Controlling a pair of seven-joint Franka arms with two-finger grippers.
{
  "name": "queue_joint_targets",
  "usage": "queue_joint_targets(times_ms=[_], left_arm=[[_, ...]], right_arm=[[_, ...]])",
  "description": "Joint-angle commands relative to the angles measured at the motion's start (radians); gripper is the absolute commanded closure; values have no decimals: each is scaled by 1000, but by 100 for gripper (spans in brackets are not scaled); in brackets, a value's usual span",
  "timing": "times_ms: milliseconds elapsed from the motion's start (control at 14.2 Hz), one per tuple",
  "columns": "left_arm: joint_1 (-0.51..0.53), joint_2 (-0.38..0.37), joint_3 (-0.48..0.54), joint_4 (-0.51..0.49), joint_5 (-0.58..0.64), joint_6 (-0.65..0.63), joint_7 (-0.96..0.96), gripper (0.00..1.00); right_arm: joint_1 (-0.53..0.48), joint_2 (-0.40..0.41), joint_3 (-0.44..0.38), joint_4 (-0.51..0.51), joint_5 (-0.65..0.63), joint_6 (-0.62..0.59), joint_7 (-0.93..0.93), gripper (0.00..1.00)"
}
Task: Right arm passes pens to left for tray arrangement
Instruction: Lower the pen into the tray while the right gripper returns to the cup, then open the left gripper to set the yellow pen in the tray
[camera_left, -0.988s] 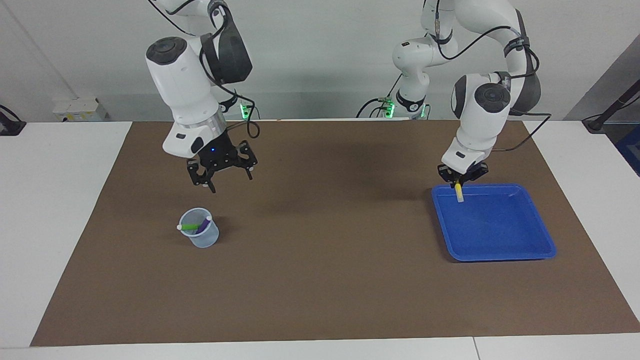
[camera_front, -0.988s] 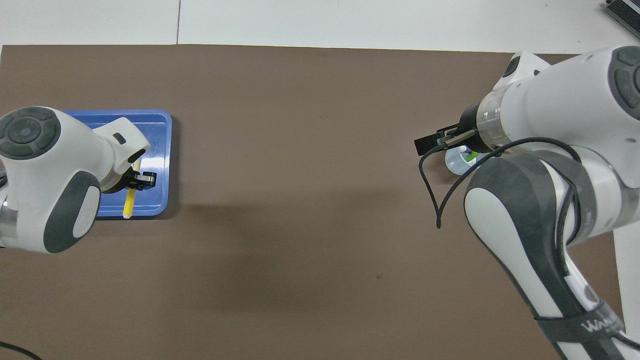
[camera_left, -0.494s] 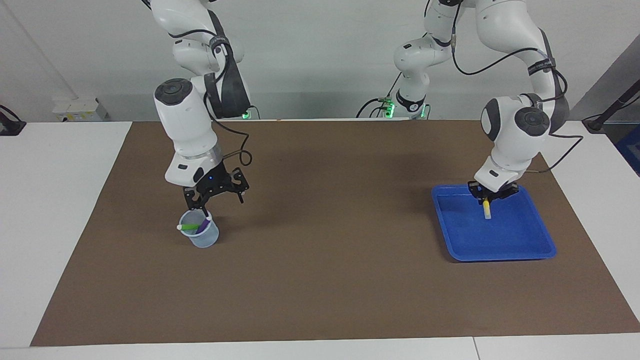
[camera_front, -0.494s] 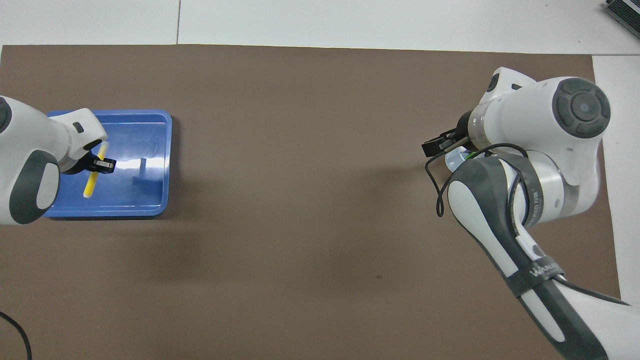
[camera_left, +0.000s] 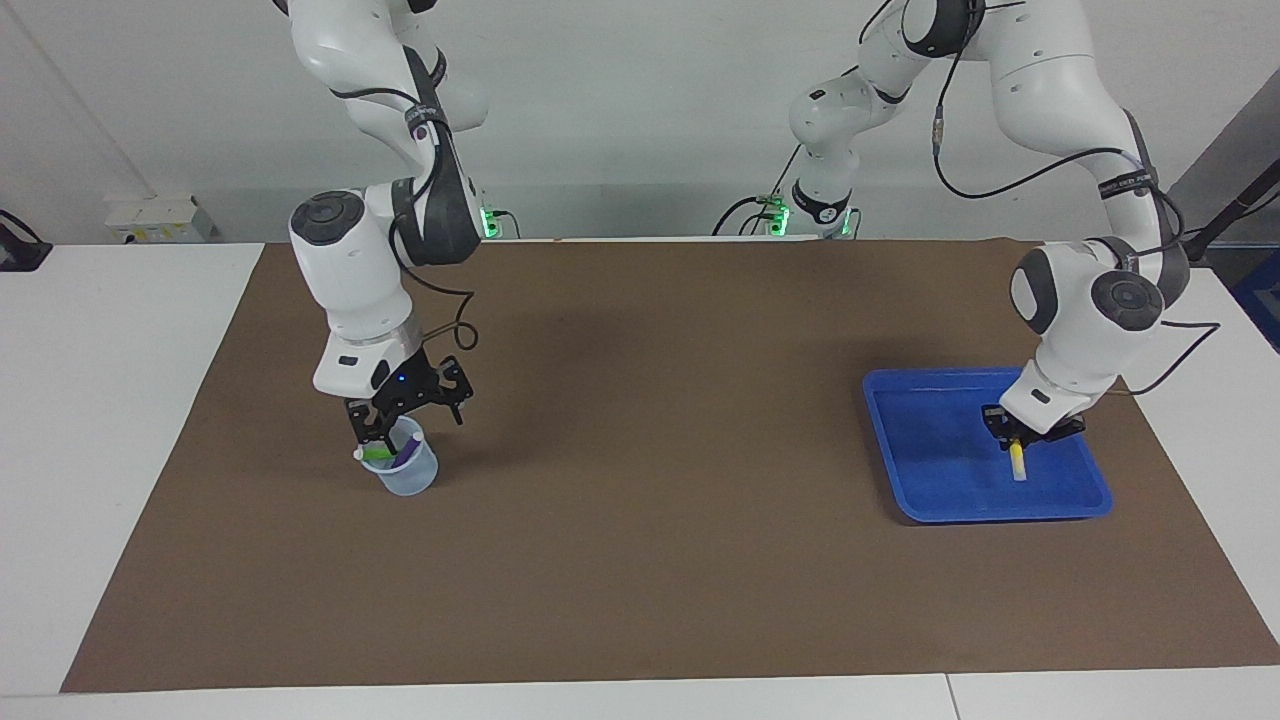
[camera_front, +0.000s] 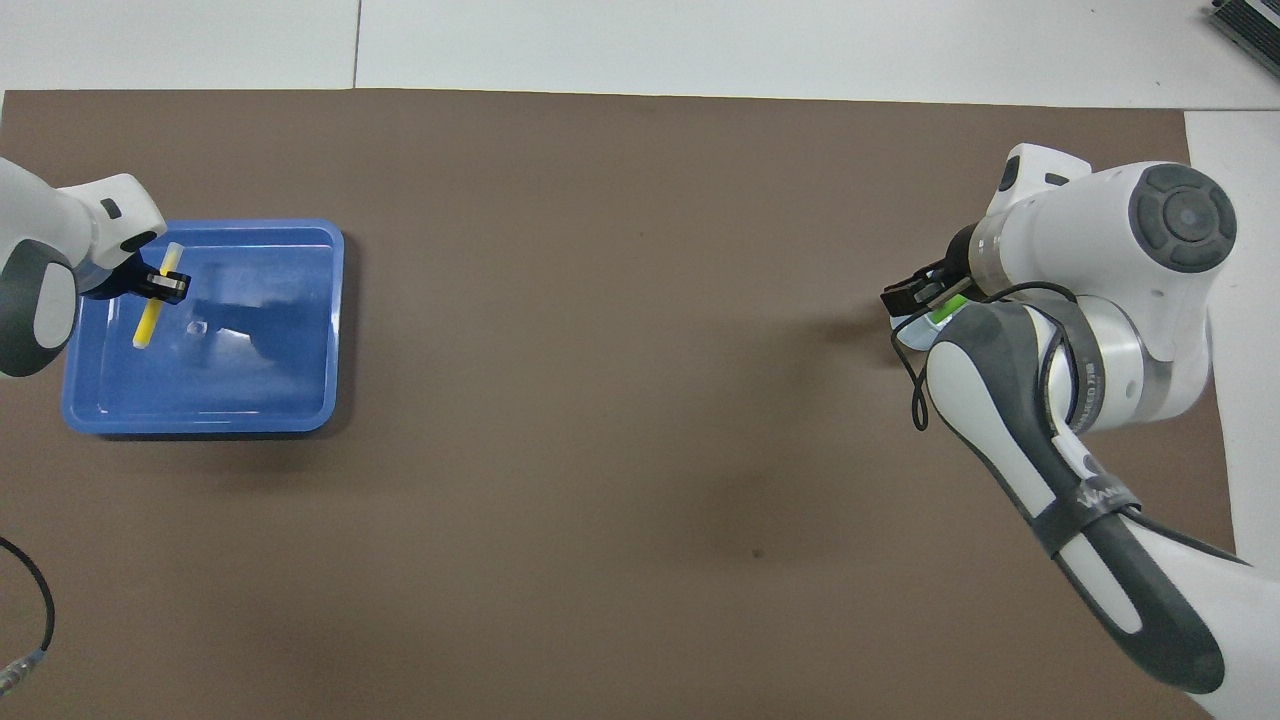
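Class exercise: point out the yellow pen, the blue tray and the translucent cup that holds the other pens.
yellow pen (camera_left: 1017, 465), facing view, on its shaft below the left gripper.
blue tray (camera_left: 925, 445), facing view, on its bare floor.
translucent cup (camera_left: 412, 479), facing view, on its outer wall.

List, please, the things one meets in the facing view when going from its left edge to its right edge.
Right pincer at the rim of the translucent cup, which holds the green pen and purple pen → bare brown mat → blue tray → left pincer holding the yellow pen over the tray.
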Motion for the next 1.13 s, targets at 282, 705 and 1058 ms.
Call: queue_joint_targets(times_ms=[282,705,1058], left_arm=[[70,14,-12,-17,9,55,9,100],[107,-6,-12,-75,-90,49,-27,100],[127,-20,-12,-112,-90,66,-35,100]], right_arm=[[-28,13,14,-51,-25,83,-15,30],[-28,13,14,-51,-25,81,-19,41],[-47,15,16,-43,-25,64,-61,60]])
